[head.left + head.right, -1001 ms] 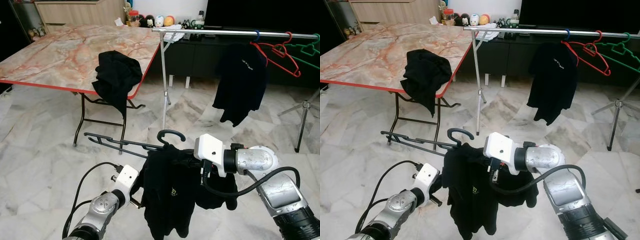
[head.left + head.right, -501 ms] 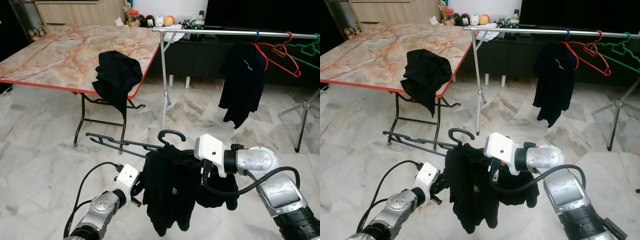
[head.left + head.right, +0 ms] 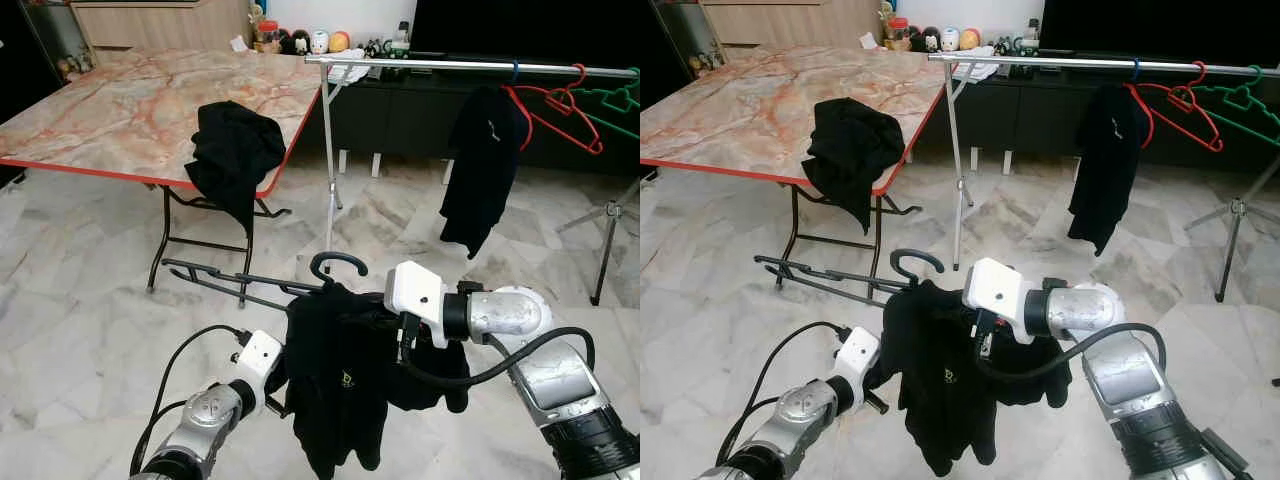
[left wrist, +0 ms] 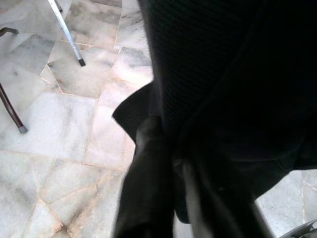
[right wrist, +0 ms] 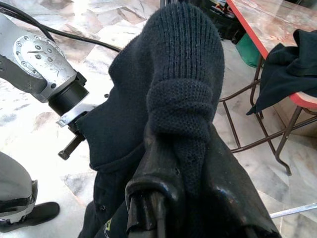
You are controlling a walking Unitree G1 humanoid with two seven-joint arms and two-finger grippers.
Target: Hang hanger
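Right tool (image 3: 402, 335) pinches the black hanger (image 3: 300, 285) under its hook, garment (image 3: 340, 385) draped over it; the left tool (image 3: 275, 385), fingers pressed on the hem at 8 o'clock. Both are almost still; carrying has not begun. Rail (image 3: 470, 66) stands well apart at 1 o'clock: one hung shirt (image 3: 480, 165), two bare hangers; one cloth on the table (image 3: 120, 110).

My arms (image 3: 500, 315): silver, white wrist housings, black cables. Held hanger (image 3: 335, 262): black hook. Garment on hanger (image 3: 340, 375): black, small yellow-green chest mark. Table top (image 3: 130, 110): pink-cream marble pattern, red edge; black clothing heap (image 3: 235, 150) on its edge. Rail (image 3: 450, 66): silver metal. Hangers on rail: blue (image 3: 515, 70), red (image 3: 565, 105), green (image 3: 615, 100). Hung shirt (image 3: 480, 165): black. Floor (image 3: 80, 290): grey-white marble tiles.
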